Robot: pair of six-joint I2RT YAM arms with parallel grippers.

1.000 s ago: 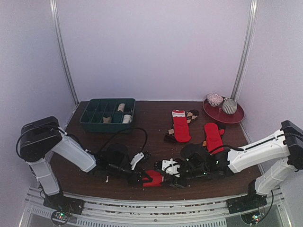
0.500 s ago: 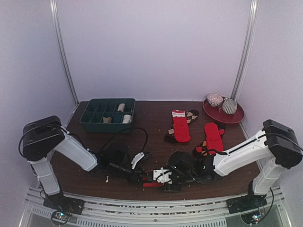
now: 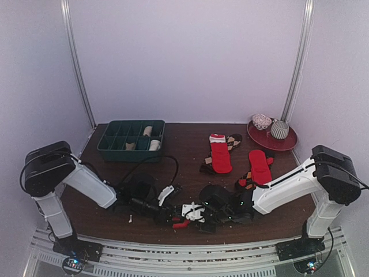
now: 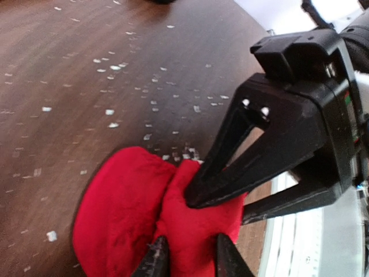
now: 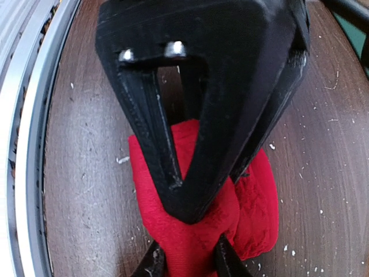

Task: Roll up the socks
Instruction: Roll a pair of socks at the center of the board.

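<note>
A bunched red sock [image 3: 180, 223] lies at the table's near edge, between both grippers. In the left wrist view the sock [image 4: 121, 213] is folded into two lobes. My left gripper [image 4: 190, 262] is shut on one fold, and the fabric fills the gap between its fingertips. My right gripper [image 5: 189, 262] pinches the same fold [image 5: 256, 213] from the opposite side. The two grippers meet nose to nose, left gripper [image 3: 169, 217] and right gripper [image 3: 188, 214]. Two more red socks [image 3: 220, 154] [image 3: 259, 166] lie flat farther back on brown diamond-patterned socks [image 3: 233, 140].
A dark green compartment tray [image 3: 109, 141] at the back left holds tan rolls [image 3: 148, 131]. A red plate [image 3: 285, 141] with a bowl [image 3: 261, 121] and a cup [image 3: 279, 129] stands at the back right. White lint specks dot the wood. The metal rail runs just in front of the sock.
My right arm has swung left to the red sock, and its jaws have closed on it. The left jaws have widened a little around the fabric. The sock has shifted slightly left.
</note>
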